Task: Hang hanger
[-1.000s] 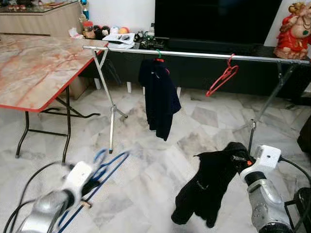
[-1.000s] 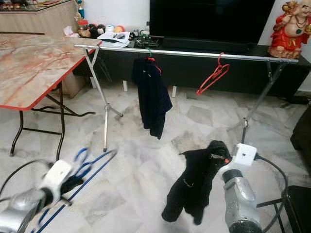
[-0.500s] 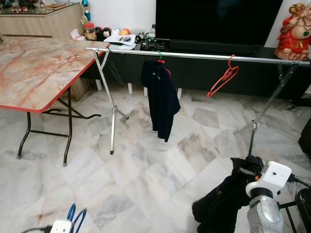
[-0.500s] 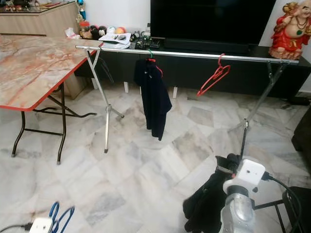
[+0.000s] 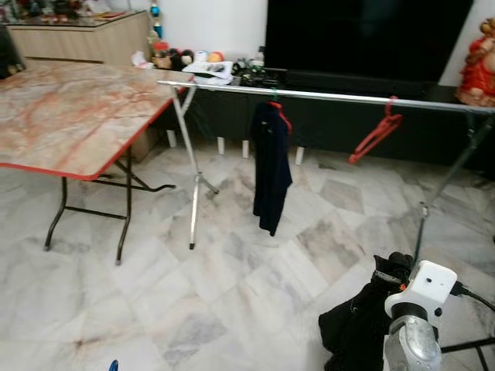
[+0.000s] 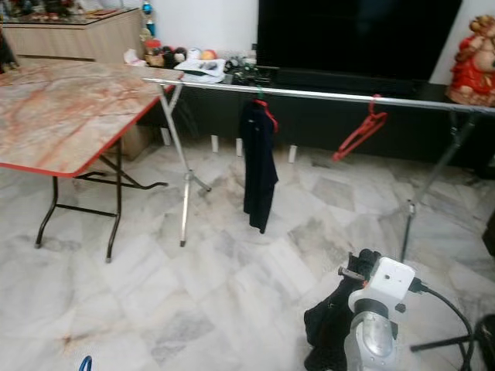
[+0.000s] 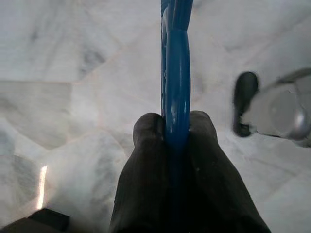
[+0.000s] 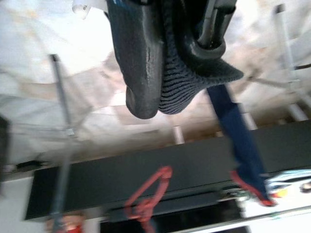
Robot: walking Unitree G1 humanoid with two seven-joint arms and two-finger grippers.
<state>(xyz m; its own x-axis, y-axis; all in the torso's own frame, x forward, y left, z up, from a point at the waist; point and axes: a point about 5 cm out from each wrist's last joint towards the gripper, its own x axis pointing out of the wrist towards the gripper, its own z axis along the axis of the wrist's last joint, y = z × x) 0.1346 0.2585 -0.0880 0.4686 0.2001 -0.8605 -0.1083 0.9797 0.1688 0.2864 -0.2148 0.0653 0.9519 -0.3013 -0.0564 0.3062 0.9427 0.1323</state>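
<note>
Both pincers grip: left blue hanger, right black garment

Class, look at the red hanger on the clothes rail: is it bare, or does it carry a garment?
Bare. The red hanger hangs tilted from the rail with no cloth on it, apart from the dark shirt.

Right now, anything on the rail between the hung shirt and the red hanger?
Nothing: in the left eye view the rail is bare between the shirt and red hanger.
</note>
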